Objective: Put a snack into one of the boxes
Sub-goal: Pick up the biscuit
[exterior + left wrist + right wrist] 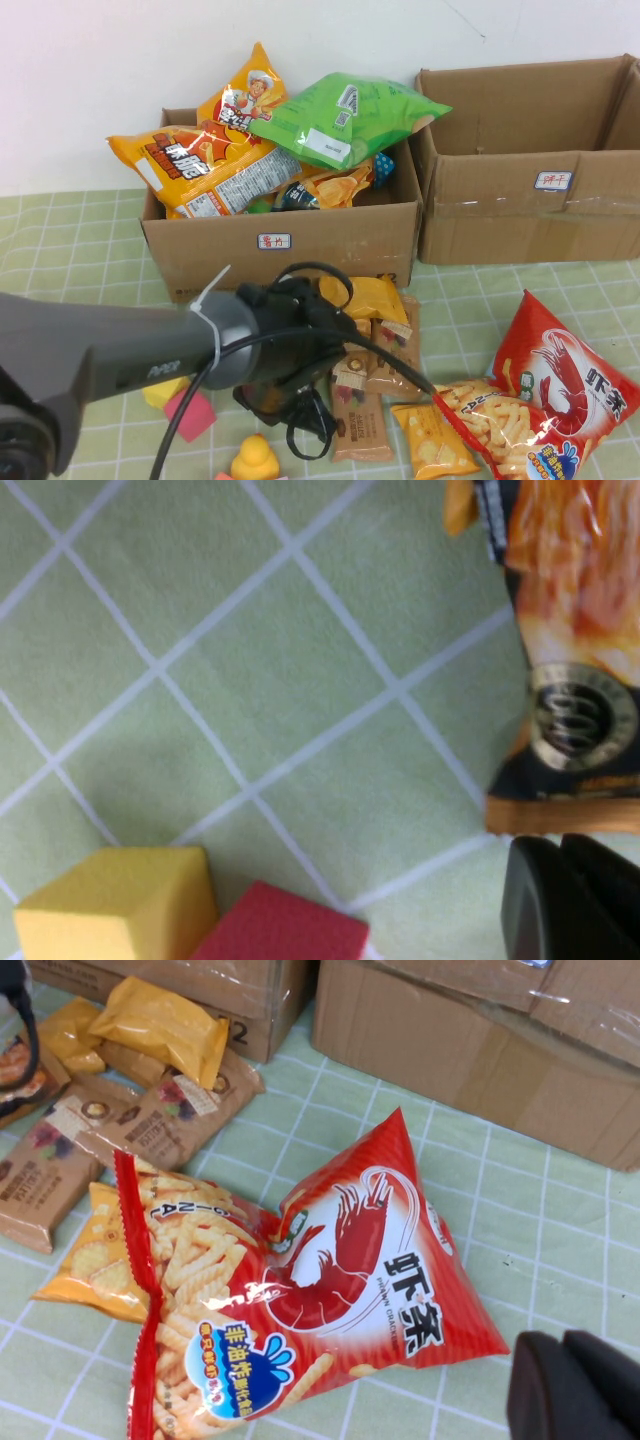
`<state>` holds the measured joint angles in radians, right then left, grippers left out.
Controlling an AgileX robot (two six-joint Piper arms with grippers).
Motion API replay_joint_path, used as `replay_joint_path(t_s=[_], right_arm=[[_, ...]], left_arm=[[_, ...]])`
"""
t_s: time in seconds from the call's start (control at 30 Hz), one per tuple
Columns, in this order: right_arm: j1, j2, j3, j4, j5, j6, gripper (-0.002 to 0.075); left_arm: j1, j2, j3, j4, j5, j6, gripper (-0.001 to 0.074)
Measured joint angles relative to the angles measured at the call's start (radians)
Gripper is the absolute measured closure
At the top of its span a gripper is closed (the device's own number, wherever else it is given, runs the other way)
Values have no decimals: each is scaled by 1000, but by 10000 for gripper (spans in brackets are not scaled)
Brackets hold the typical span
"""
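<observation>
Both shut pincers (570, 900) (575, 1385) hover near snacks (330, 1290), boxes (290, 240) beyond.

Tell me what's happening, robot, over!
Left gripper shut, empty, low beside small snack packs. Right gripper shut, above red shrimp-chip bag. Left box heaped; right box open.

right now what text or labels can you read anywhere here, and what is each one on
"虾条": red prawn-stick snack bag on the green checked cloth.
"非油炸": blue splash badge on that bag.
"薯片": white label on the full brown cardboard box, blurred, so not certain.
"2": that box's lower corner.
Right brown cardboard box's white label: red characters, too blurred.
Orange chip bag, green bag and brown bars: print unreadable.
</observation>
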<state>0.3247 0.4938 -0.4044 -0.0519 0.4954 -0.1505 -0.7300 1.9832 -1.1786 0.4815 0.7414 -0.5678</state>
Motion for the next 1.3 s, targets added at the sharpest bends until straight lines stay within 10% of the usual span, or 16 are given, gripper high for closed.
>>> replay_joint_path(t_s=[0.23,0.5,1.3], right_arm=[[0,0,0,0,0,0,715],[0,0,2,0,0,0,715],[0,0,2,0,0,0,715]], left_arm=[[4,-38,-100,-118,13,52,677],[40,-37,-150,-194,1,104,251],[127,93,-158,-423,-101,273,264]])
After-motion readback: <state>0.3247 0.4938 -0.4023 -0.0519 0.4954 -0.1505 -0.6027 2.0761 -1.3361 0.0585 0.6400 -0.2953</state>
